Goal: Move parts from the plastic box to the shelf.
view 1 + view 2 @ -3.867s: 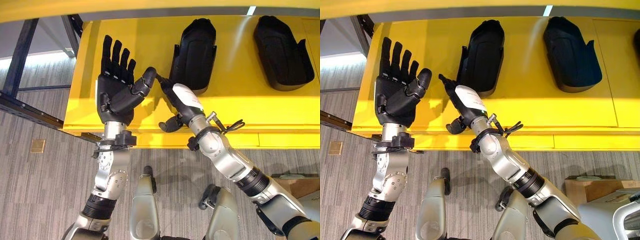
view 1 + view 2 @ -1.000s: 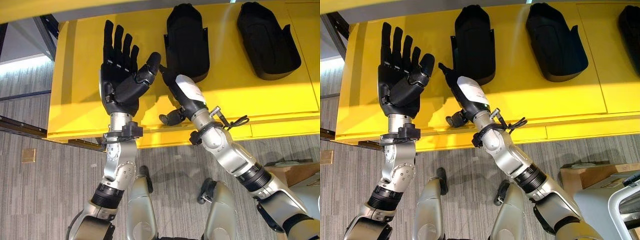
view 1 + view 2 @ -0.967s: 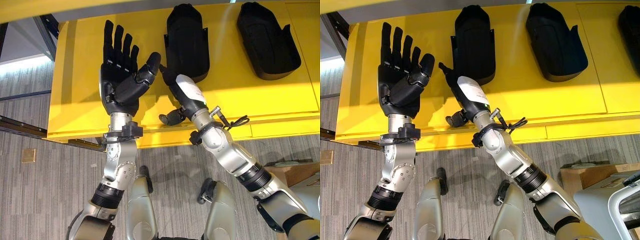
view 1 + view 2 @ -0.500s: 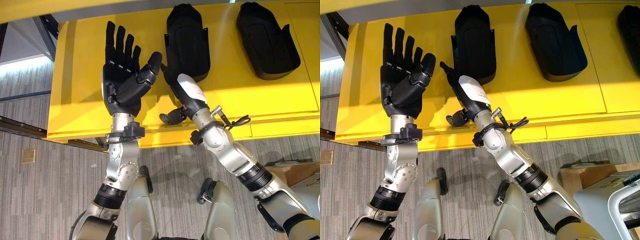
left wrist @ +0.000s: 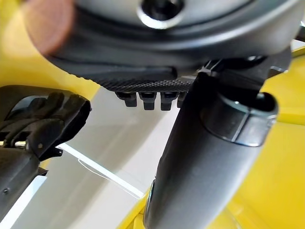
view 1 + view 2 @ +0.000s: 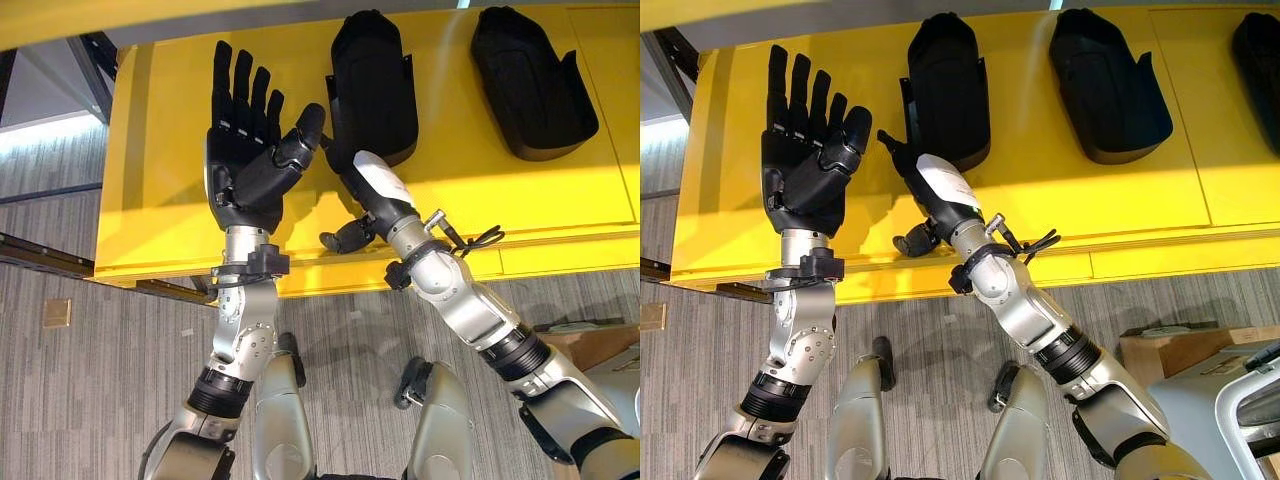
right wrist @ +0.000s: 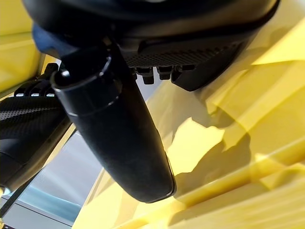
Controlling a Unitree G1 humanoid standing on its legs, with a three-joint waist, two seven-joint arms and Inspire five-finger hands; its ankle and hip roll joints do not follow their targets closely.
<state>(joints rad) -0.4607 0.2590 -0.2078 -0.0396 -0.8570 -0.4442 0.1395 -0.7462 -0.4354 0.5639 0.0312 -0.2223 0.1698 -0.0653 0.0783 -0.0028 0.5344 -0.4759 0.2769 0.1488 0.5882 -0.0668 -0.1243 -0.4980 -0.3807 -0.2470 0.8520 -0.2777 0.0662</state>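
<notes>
Black parts lie on the yellow shelf (image 6: 150,150). The nearest part (image 6: 375,85) sits by the shelf's far edge, toward its left end, with a second part (image 6: 530,70) well to its right along the same edge. The right eye view also catches a third part (image 6: 1258,60) at the picture's right border, which the left eye view cuts off. The left hand (image 6: 245,150) is raised over the shelf's left end, palm facing the camera, fingers straight and spread, thumb angled toward the nearest part; it holds nothing. The right hand (image 6: 365,185) reaches in just beside it, its white-covered back up, thumb hanging down over the shelf's front edge, fingers stretched out straight toward the near end of the nearest part. The head views cannot settle whether the fingertips touch that part. The right wrist view shows its thumb (image 7: 114,124) extended over bare yellow shelf, with nothing in its grasp. The left wrist view shows its own thumb (image 5: 205,162) and, to one side, the other hand's dark fingers (image 5: 47,119).
</notes>
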